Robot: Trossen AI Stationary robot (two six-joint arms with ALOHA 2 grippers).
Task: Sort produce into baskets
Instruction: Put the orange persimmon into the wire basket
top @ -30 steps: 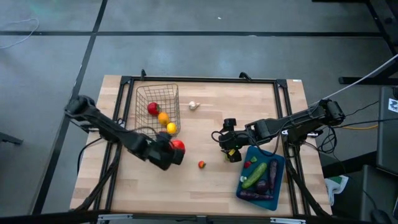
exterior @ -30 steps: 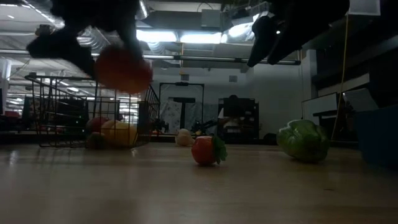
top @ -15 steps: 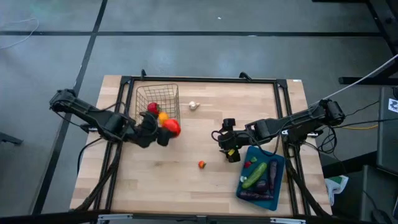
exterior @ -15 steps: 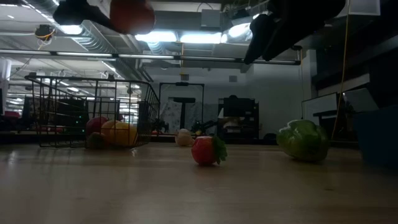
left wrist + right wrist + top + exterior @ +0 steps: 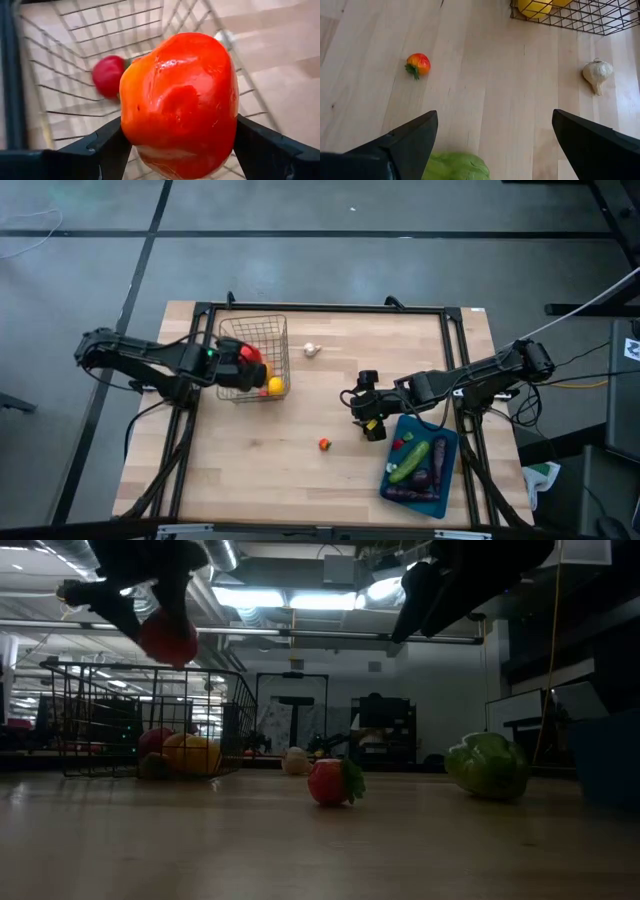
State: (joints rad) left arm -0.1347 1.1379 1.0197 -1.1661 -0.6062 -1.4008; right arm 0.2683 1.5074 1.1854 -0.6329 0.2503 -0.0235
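The left gripper (image 5: 243,364) hangs above the wire basket (image 5: 232,332), inside its rim, fingers clamped on a big red tomato (image 5: 180,102); a small tomato (image 5: 108,76) and yellow fruit (image 5: 274,386) lie below. The right gripper (image 5: 366,417) waits spread wide over the green pepper (image 5: 452,167), beside the teal tray (image 5: 447,470). Open tabletop (image 5: 330,380) surrounds the small strawberry-like fruit (image 5: 324,444) and the garlic (image 5: 311,349).

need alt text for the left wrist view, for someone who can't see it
The left gripper holds a large glossy red tomato above the wire basket, filling most of the frame. A smaller red fruit lies inside the basket below.
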